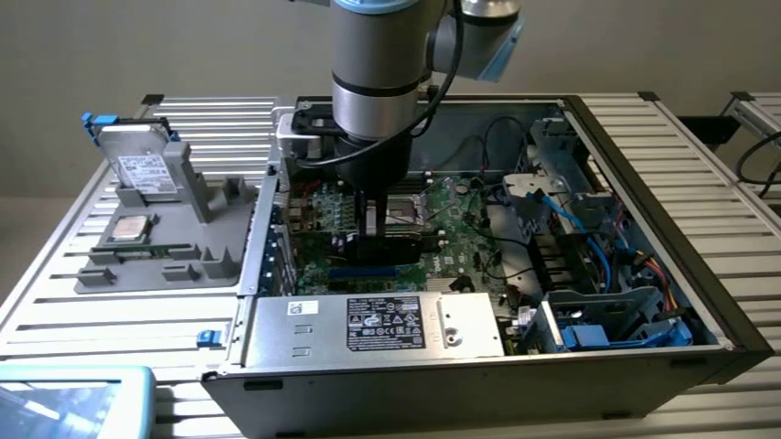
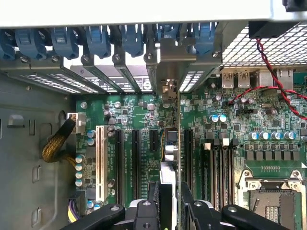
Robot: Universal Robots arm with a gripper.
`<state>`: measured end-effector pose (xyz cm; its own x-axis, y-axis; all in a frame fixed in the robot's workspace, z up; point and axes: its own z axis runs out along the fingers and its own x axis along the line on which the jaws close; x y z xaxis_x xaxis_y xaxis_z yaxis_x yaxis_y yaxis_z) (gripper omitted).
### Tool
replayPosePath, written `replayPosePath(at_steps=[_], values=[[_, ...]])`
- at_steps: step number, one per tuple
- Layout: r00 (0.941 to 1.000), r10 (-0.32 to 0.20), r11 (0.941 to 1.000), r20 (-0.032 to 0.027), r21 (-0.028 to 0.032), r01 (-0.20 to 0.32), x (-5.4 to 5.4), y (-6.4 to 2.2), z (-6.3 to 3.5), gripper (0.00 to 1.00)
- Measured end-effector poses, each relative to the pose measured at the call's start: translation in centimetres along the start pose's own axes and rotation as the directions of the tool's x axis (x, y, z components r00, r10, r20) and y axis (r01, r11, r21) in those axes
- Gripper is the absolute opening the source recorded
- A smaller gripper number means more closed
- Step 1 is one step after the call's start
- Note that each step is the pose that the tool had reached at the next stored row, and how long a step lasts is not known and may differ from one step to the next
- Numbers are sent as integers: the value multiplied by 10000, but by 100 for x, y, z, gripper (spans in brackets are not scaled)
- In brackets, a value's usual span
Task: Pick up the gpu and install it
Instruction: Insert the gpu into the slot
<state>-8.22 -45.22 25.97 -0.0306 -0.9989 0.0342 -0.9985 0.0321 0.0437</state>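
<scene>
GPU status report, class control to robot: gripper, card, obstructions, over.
Gripper shut on green flat gpu card with black cooler. Card edge-on over black motherboard slots. Nothing visible between them.

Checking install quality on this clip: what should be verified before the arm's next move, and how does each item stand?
1. gpu gripped by the gripper: ok.
2. Card upright, edge-on over the motherboard: ok.
3. Silver bracket facing the rear slot openings: ok.
4. Card edge lined up with a slot: cannot tell.
5. Card fully seated: cannot tell.
6. Red cable apart from the card: ok.
</scene>
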Motion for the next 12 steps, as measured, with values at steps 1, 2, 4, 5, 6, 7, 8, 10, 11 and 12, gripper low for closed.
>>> replayPosePath(at_steps=[1, 2, 4, 5, 6, 7, 8, 10, 11, 12], values=[[10000, 8, 10000, 1, -13, -8, 0, 1, 1, 28], [10000, 13, 10000, 3, -14, -13, 0, 1, 1, 28], [10000, 14, 10000, 12, -15, -14, -1, 1, 2, 28], [10000, 13, 10000, 12, -19, -13, -1, 1, 2, 28], [10000, 13, 10000, 12, -21, -13, -1, 1, 3, 28], [10000, 13, 10000, 11, -22, -13, 0, 1, 3, 28], [10000, 13, 10000, 13, -23, -13, 0, 1, 3, 28], [10000, 10, 10000, 46, -25, -10, 3, 0, 4, 28], [10000, 9, 10000, 79, -26, -9, 6, 0, 4, 28], [9999, 8, 10000, 120, -30, -7, 11, 0, 4, 28]])
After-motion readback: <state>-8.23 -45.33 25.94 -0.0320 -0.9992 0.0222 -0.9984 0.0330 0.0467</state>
